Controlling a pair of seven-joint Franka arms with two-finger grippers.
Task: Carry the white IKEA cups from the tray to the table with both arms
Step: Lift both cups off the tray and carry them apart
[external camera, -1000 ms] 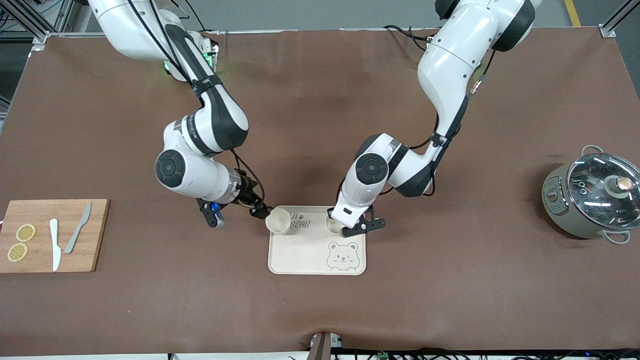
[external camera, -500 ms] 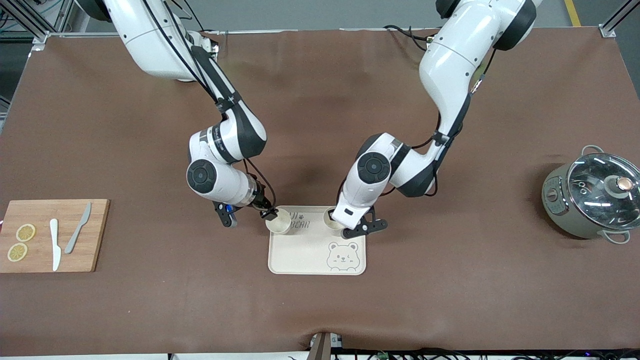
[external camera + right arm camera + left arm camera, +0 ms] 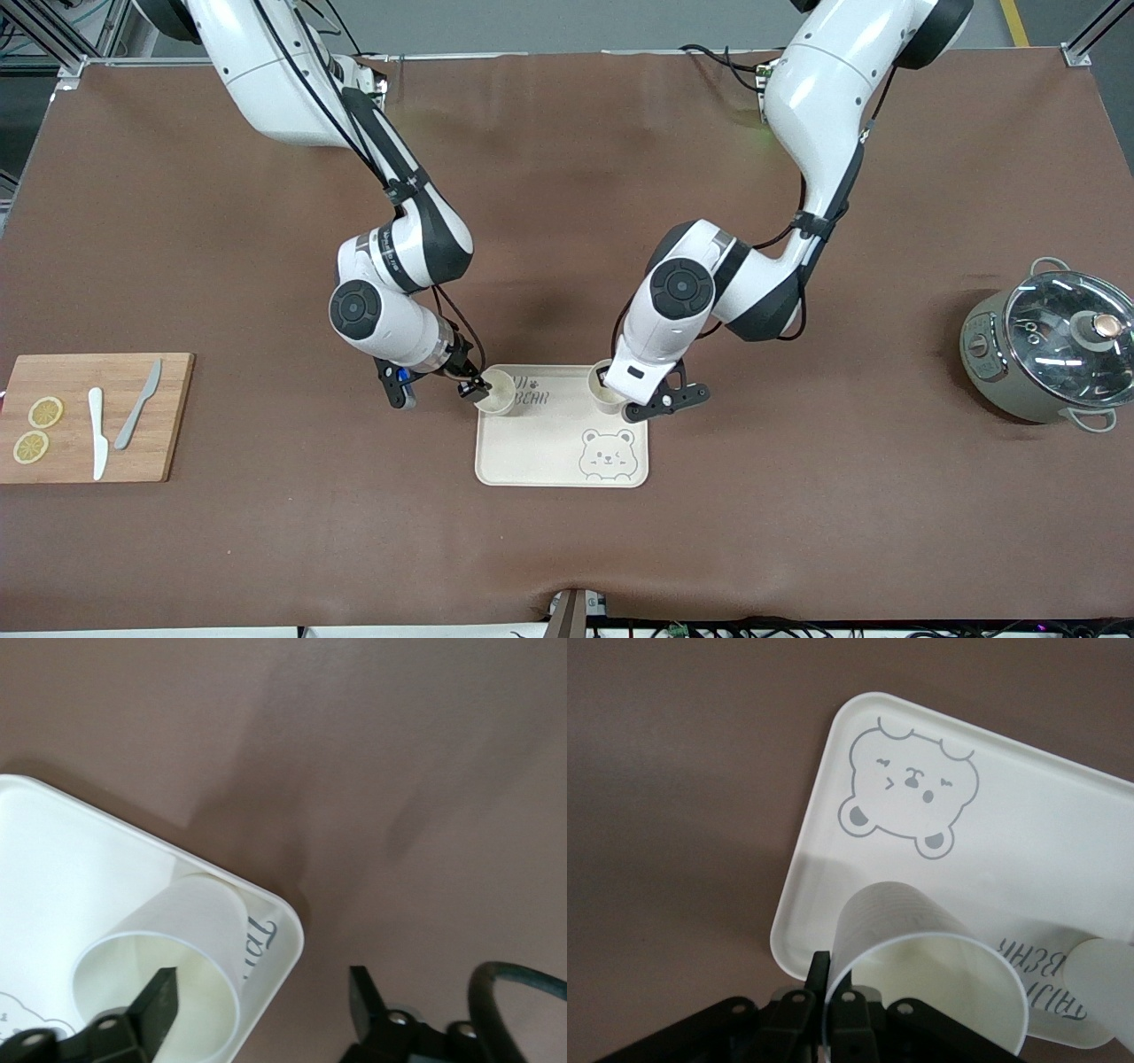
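Both arms have moved at the tray [image 3: 532, 461] since a second ago: the right arm lowered its gripper, and the left arm has shifted slightly toward the pot [image 3: 1045, 354].

Taking the tray as a clock face in the front view, one white cup [image 3: 496, 392] stands at about 11 o'clock and the other cup [image 3: 606, 394] at about 1 o'clock; the first is on the tray, the other held up above it, none yet on the worktop [image 3: 797, 532].

Left gripper [image 3: 611, 390] is pinched tight on the rim of the 1 o'clock cup, one finger inside and one outside, as its wrist view shows. Right gripper [image 3: 266, 997] straddles the 11 o'clock cup's wall with its fingers [image 3: 159, 992] wide, not yet gripping.

So the task is at its start: one cup grasped, one being grasped, one cup already being lifted, the other lift and both placements remaining.
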